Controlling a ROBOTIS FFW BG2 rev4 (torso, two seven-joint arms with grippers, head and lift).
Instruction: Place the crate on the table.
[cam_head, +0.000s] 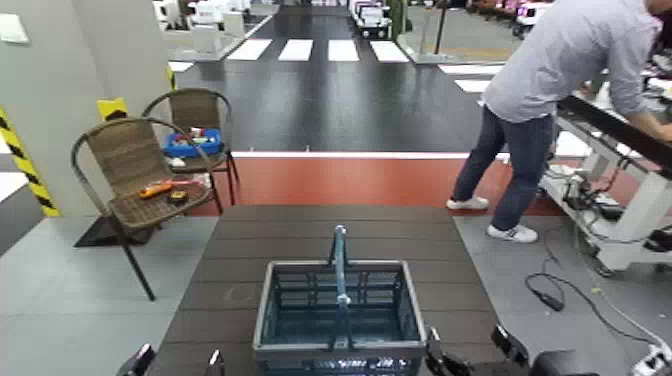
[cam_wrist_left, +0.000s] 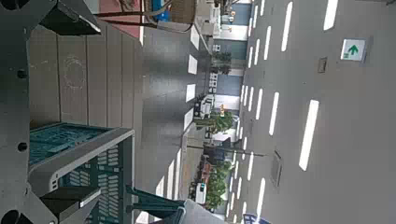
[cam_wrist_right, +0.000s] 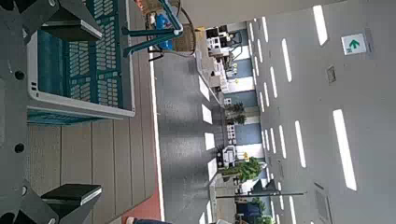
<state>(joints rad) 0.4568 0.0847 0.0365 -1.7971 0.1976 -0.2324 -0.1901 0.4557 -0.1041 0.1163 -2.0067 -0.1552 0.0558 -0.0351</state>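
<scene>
Grippers nearest you: L gripper (cam_head: 178, 362) & R gripper (cam_head: 473, 350), both wide open, empty, either side of crate (cam_head: 390, 352) on slatted table (cam_head: 225, 255). Beyond: red floor strip (cam_head: 340, 182), wicker chairs (cam_head: 135, 165) L, person (cam_head: 570, 60) R.

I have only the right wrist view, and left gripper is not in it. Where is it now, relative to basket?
Observer: Head view shows the left gripper off the left side of the basket, with bare table showing between them.
Operator: My right gripper is open. The left one, is it holding something?
Observer: No, its jaws stand open with nothing between them.
Operator: Good. Is some person near, on right side?
Observer: Yes, a person bends over a white workbench, beyond the table on the right.
</scene>
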